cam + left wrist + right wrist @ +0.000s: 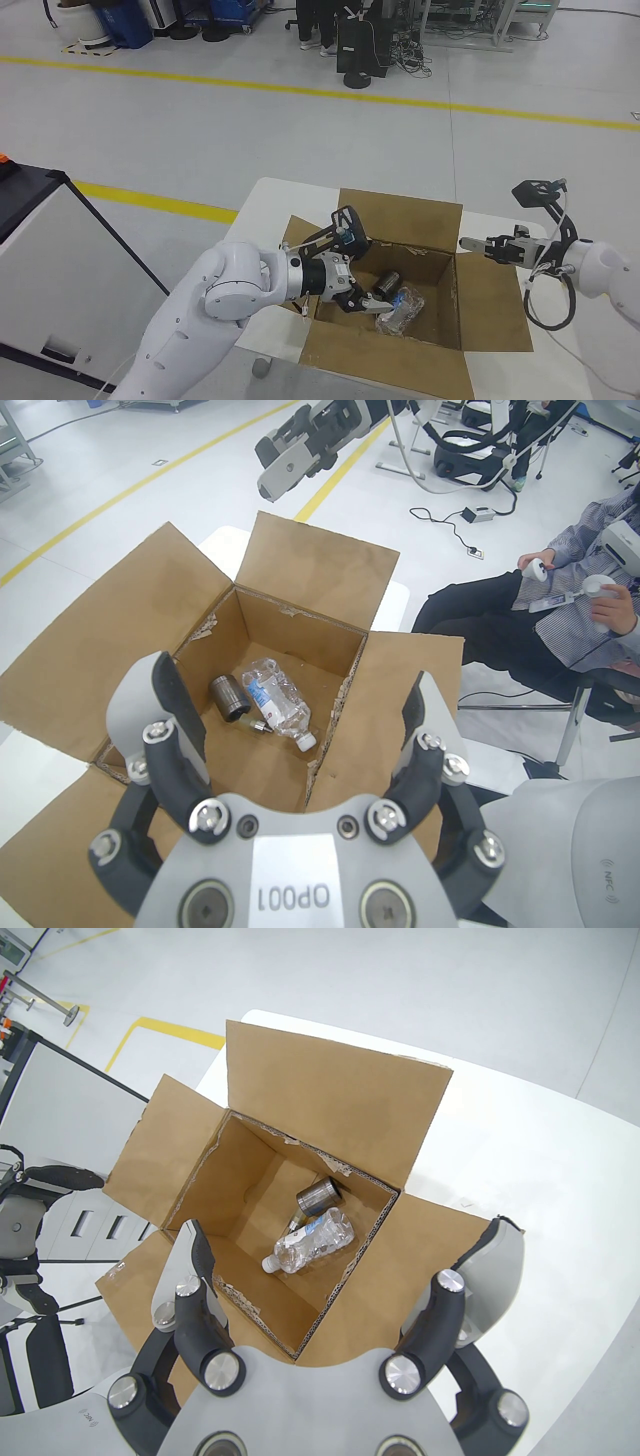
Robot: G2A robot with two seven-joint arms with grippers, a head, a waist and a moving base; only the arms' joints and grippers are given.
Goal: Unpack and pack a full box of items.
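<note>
Lying in the box (300,635): crushed bottle (277,700); metal cylinder (229,698) beside it.

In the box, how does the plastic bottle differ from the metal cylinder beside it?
The plastic bottle is clear and crumpled with a white cap; the metal cylinder is dark, opaque and smooth. The plastic bottle is longer; the metal cylinder is short and stubby. Both lie on their sides on the cardboard box floor.

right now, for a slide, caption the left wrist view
Open left pincer over an open cardboard box holding a crumpled plastic bottle and a metal cylinder
</note>
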